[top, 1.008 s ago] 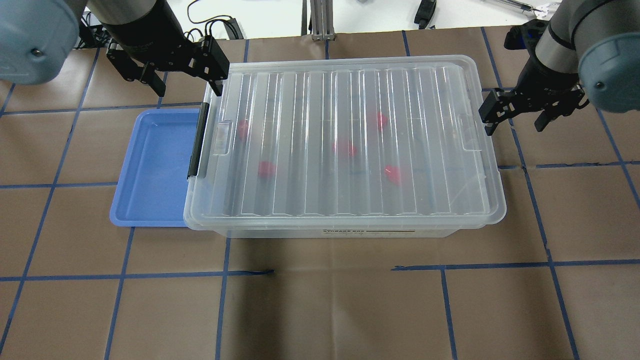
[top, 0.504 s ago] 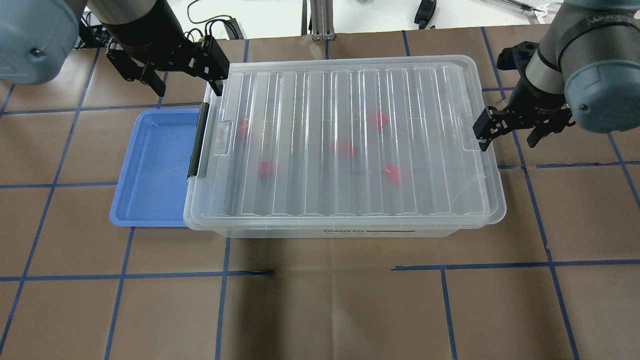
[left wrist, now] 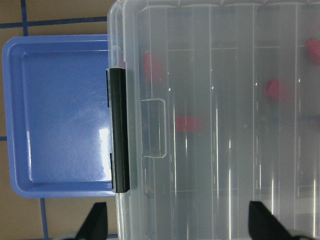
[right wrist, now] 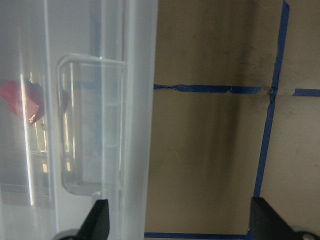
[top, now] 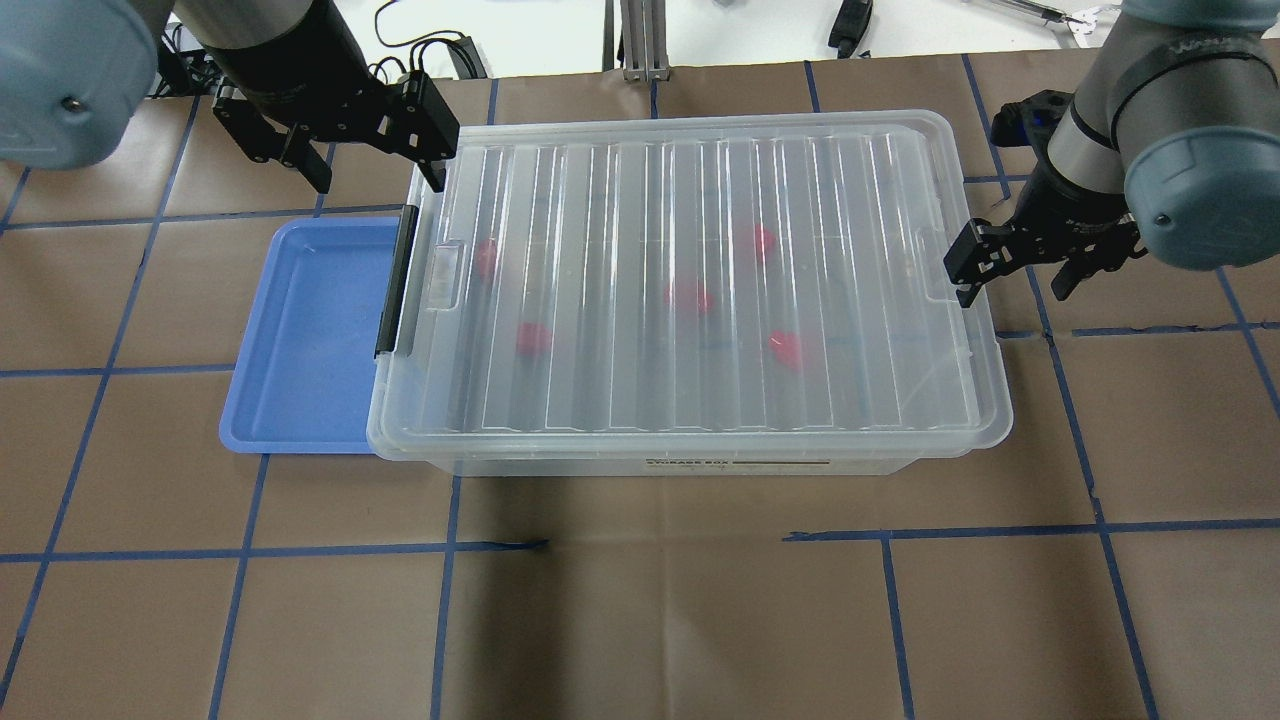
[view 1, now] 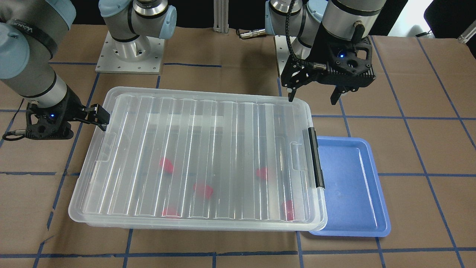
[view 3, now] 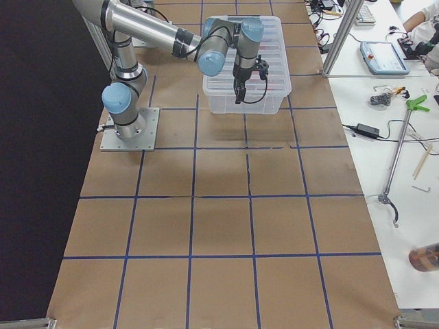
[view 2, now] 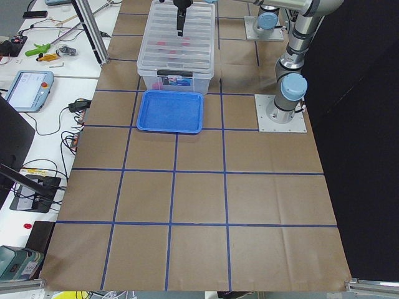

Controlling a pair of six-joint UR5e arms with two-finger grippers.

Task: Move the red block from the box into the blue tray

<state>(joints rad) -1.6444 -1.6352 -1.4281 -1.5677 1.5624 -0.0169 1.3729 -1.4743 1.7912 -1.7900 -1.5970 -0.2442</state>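
The box stands mid-table with its ribbed clear lid on and a black latch on its left short side. Several red blocks, one of them a red block, show blurred through the lid. The blue tray lies against the latch side, partly under the lid's rim, and is empty. My left gripper is open above the box's far left corner. My right gripper is open and straddles the lid's right short edge, one finger over the lid recess. The right wrist view shows that edge.
Brown paper with a blue tape grid covers the table. The arm base plates stand on the near side of the box and an aluminium post stands behind it. A side bench with tools and a tablet runs along the table's far side.
My right gripper has moved toward the table's near side and slightly left, onto the lid's right edge. The left arm, box and tray have not moved.
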